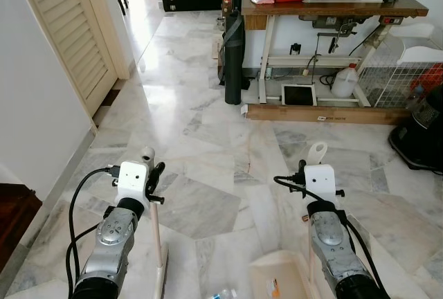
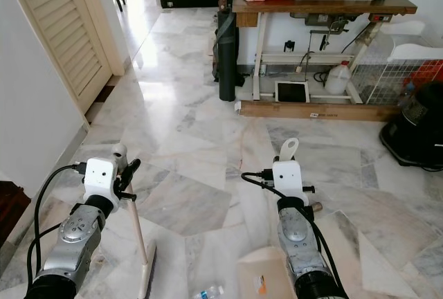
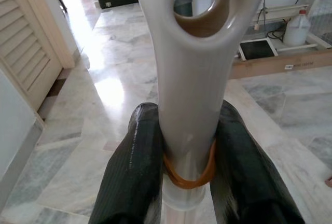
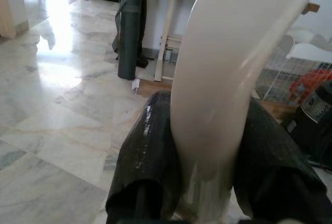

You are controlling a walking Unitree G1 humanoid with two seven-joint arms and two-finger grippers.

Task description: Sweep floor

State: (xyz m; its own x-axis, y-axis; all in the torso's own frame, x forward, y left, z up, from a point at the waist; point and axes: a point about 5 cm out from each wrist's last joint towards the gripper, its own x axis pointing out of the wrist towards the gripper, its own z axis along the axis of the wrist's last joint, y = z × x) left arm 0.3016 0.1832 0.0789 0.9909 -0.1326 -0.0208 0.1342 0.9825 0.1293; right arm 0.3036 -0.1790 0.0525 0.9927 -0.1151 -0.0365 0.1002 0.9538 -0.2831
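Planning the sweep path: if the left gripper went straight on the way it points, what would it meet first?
Probably nothing soon: the left gripper, shut on the broom handle, faces open marble floor; depth is unclear.

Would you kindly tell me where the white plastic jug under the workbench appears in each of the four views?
Left eye: white jug at upper right, under the wooden workbench.
Right eye: upper right too, beside the mesh rack.
Left wrist: top right corner.
Right wrist: not visible.
Shared landmark: the dark rolled bag leaning by the bench leg.

Ahead of us the sewing table (image 1: 332, 7) stands at the far right, a jug (image 1: 344, 82) beneath it, a louvred door (image 1: 69, 29) at left, a dustpan (image 1: 280, 275) nearest us.
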